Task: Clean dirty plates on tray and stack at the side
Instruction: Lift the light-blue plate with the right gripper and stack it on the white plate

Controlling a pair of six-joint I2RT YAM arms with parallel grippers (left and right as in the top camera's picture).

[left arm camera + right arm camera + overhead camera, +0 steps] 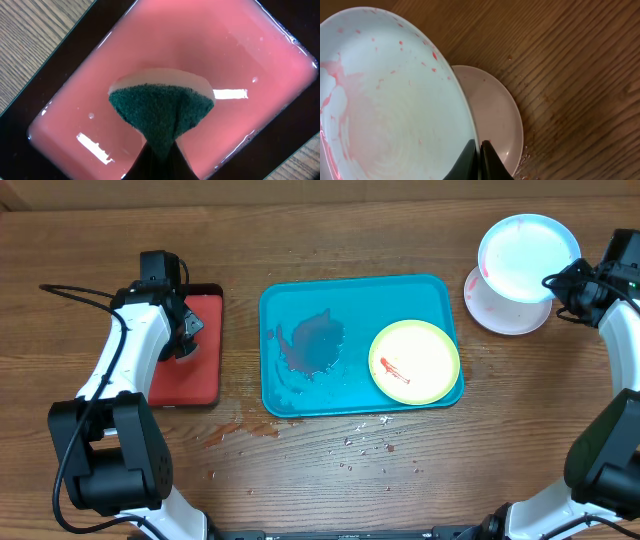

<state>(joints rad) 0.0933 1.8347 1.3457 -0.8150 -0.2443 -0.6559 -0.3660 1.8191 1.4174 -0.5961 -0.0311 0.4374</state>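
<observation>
The light blue plate [528, 255] is pinched by its rim in the right gripper [479, 149], tilted above the pinkish plate [500, 312]. The yellow-green plate [414, 361] lies on the teal tray [300, 298]. A green sponge [160, 110] is clamped in the left gripper [160, 157] over the red tray [250, 60]

You are viewing the tray [300, 298] sitting mid-table. One plate [414, 361] is lying in it at its 3 o'clock end, and a puddle [312, 340] is lying toward 9 o'clock. The small tray [195, 375] is sitting apart at the tray's 9 o'clock, with the left gripper [160, 150] holding the sponge [160, 110] over it. At 2 o'clock, the right gripper [480, 147] is pinching the upper plate [528, 258] by its rim, partly over the lower plate [495, 310], which is lying on the table [330, 480].
</observation>
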